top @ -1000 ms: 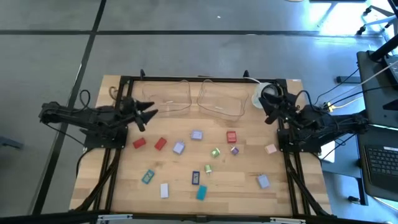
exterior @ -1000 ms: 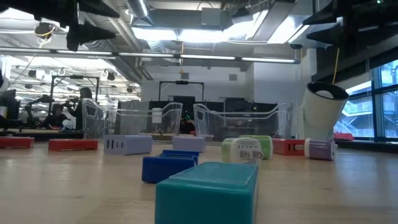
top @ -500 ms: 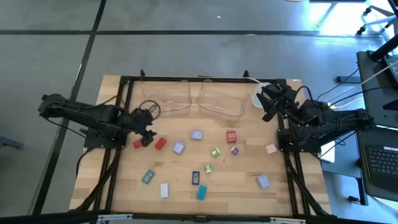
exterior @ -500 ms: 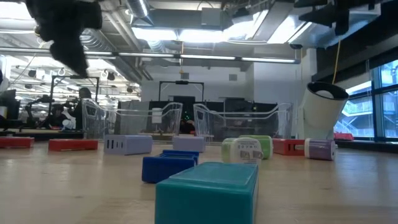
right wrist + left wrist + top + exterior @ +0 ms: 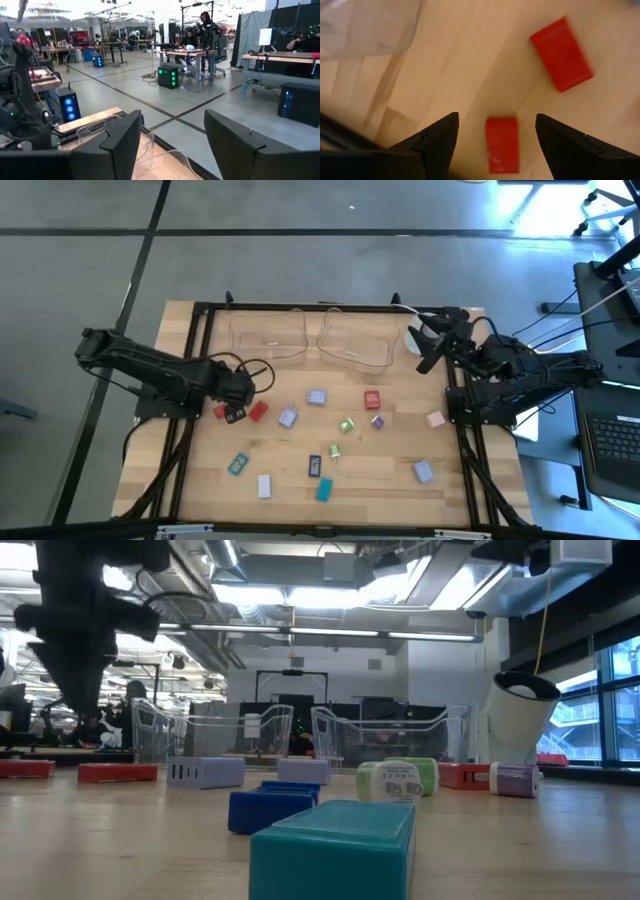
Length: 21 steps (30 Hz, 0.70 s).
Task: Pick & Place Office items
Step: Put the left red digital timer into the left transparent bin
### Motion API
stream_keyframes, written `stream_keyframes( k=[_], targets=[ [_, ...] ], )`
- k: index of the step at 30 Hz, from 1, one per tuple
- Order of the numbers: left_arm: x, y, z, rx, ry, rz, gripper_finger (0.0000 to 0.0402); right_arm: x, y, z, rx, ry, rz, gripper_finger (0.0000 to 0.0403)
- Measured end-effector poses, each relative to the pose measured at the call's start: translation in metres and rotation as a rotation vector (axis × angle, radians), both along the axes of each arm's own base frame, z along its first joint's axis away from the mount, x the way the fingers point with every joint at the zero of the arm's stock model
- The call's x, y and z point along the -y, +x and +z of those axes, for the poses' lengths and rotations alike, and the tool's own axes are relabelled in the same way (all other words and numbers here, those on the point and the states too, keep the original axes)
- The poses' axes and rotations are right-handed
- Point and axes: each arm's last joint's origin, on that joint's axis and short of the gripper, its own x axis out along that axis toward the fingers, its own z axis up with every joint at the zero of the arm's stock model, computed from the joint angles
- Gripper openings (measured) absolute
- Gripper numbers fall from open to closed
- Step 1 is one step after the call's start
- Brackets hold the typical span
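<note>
Red piece [image 5: 502, 144] lies between open left claw [image 5: 495, 137].

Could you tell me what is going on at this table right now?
The left end effector is open and poised over a small red block near the table's left edge, with a second red block lying just beyond it. It has not gripped anything yet. Other small coloured pieces are scattered across the wooden table, and the two clear trays at the far side look empty. The right end effector waits, open, raised near the far right corner.
</note>
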Motion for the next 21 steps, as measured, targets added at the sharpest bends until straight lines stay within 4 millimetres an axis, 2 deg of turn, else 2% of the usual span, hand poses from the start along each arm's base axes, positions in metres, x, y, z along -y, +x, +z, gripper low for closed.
stream_keyframes(
  k=[6, 21],
  targets=[
    [0.005, 0.004, -0.012, -0.13, -0.143, 0.037, 0.0262, -0.001, 0.005, -0.003, -0.007, 0.027, 0.002, 0.0221],
    [0.008, 0.016, -0.042, -0.313, -0.148, 0.075, 0.0262, -0.001, 0.011, -0.006, -0.035, 0.023, 0.002, 0.0221]
  ],
)
